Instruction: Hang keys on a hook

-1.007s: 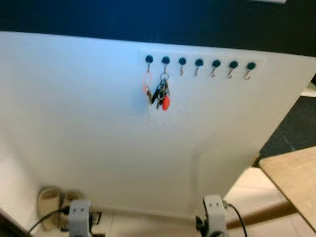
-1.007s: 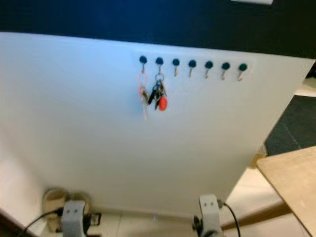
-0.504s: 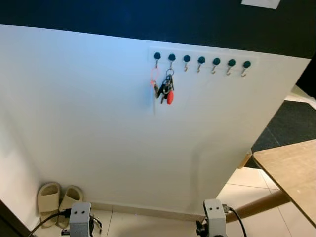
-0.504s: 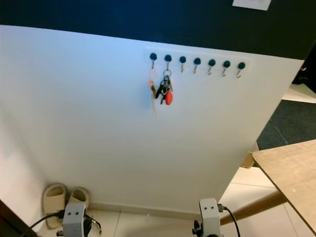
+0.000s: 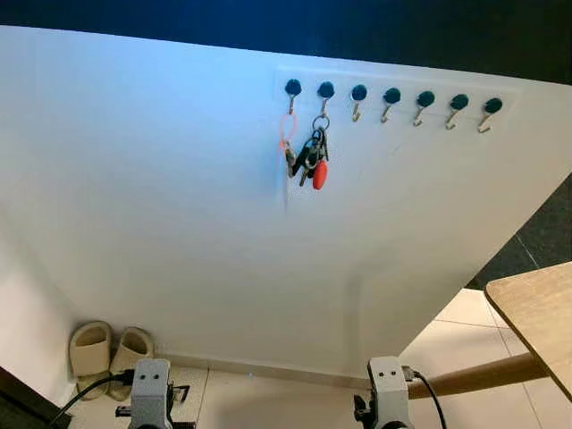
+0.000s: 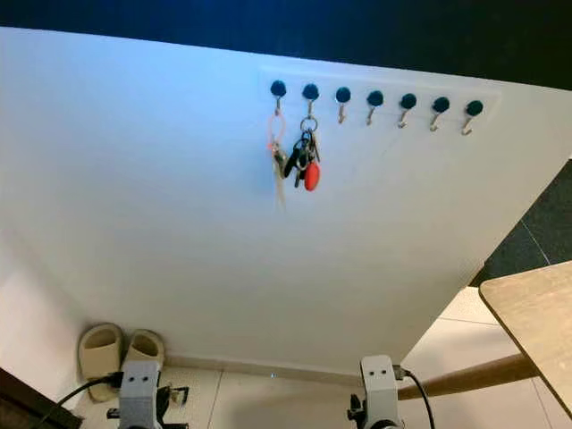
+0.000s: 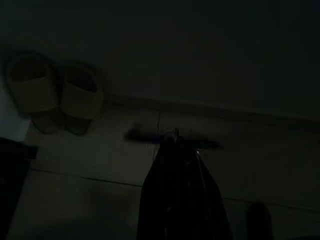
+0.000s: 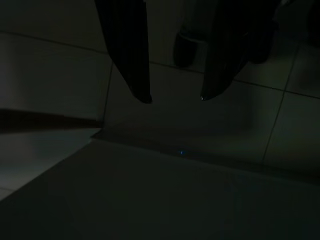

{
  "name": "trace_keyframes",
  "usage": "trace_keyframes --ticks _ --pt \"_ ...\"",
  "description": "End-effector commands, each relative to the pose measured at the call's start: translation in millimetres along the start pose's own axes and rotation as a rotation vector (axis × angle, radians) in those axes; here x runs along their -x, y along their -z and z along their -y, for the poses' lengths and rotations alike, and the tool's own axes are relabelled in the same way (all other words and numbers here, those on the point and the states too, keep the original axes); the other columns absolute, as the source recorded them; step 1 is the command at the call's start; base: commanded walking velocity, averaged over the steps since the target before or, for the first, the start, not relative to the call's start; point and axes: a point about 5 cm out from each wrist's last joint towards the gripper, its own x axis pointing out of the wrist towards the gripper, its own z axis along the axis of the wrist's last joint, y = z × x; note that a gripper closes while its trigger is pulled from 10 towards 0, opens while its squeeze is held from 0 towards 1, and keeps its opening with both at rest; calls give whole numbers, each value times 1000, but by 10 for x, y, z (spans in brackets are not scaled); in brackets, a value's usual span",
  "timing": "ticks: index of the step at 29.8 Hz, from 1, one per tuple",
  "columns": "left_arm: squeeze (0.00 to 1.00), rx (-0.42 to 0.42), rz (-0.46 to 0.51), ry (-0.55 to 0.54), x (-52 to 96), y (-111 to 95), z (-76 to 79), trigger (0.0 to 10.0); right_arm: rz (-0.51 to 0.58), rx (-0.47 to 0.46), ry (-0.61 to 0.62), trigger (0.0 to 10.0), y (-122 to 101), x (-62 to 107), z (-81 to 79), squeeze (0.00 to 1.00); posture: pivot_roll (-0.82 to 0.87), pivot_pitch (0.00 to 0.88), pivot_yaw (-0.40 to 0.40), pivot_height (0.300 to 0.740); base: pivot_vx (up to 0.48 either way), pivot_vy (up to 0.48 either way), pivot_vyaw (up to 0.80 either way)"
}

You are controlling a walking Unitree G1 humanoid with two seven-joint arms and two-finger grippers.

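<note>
Though wrist views dark: left gripper [image 7: 176, 137] looks clenched, right gripper [image 8: 172, 97] released; keys [image 5: 313, 159] on hook [image 5: 325, 92].

Five bare hooks [image 5: 425, 105] offer room right of the keys [image 5: 312, 159]; table corner [image 5: 536, 313] intrudes lower right.

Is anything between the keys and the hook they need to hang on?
Nothing visible does. The keys already hang from the second hook on the white wall, beside a pink loop on the first hook. Both end effectors hang low near the floor.
</note>
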Motion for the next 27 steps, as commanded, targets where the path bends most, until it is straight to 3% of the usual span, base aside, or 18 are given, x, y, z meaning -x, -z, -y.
trace_keyframes --ticks 1,3,7,10,12,19,21,27 --pt "0 -18 -24 12 27 56 3 10000 -2 -3 9 10000 9 8 35 0 82 30 -55 740 0 -480 0" --pt "0 -16 -24 7 23 52 3 10000 -1 -1 9 10000 6 8 37 0 78 29 -56 740 0 -240 0" --pt "0 -115 57 57 -23 -93 52 10000 6 9 8 10000 -8 5 47 0 72 23 -59 740 0 0 0" --pt "0 -131 78 79 -35 -133 69 10000 9 12 7 10000 -11 5 48 0 72 22 -59 740 0 0 0" --pt "0 -204 204 188 -71 -364 127 10000 34 23 4 10000 -59 -7 44 0 70 18 -59 740 0 0 0" --pt "0 -315 375 412 -35 -645 289 10000 66 47 -7 10000 -113 -17 34 0 67 16 -61 740 0 0 0" --pt "0 -391 494 552 -1 -905 449 10000 76 72 -22 10000 -123 -14 30 0 70 19 -64 740 0 0 0" --pt "0 -496 651 767 110 -1359 758 10000 122 99 -53 10000 -177 -15 -6 0 74 26 -66 740 0 0 0"
